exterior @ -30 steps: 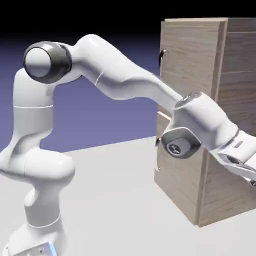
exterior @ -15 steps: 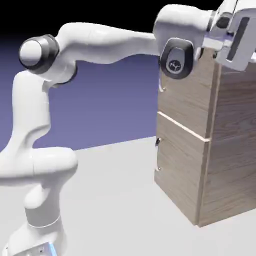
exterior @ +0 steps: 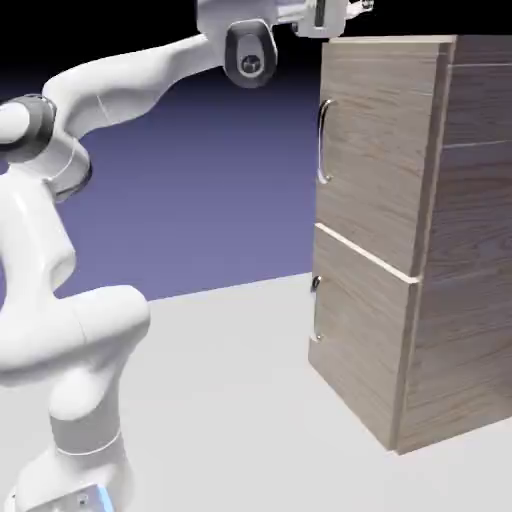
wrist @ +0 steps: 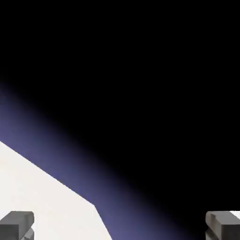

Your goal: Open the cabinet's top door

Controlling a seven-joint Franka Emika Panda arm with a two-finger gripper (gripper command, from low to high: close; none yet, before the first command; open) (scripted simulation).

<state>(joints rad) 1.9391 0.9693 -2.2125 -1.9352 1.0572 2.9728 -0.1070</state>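
Observation:
The cabinet [exterior: 470,250] of light brown wood grain stands at the exterior view's right. Its top door [exterior: 378,150] is shut and flush, with a long vertical grey handle [exterior: 323,140] near its left edge. My gripper [exterior: 357,6] is up at the picture's top edge, above and just left of the cabinet's top corner, clear of the handle. In the hand view my gripper [wrist: 120,226] is open: its two grey fingertips [wrist: 17,222] sit far apart at the bottom corners with nothing between them. The cabinet does not show in that view.
Below the top door is a shorter lower door [exterior: 360,340] with a small grey handle [exterior: 316,312]. The white arm [exterior: 120,70] arches over from the lower left. The hand view shows only dark backdrop and a corner of the pale table [wrist: 37,192].
The arm has swung up from in front of the lower cabinet to above the cabinet's top and drawn back left. The door has not moved; the gripper stayed open.

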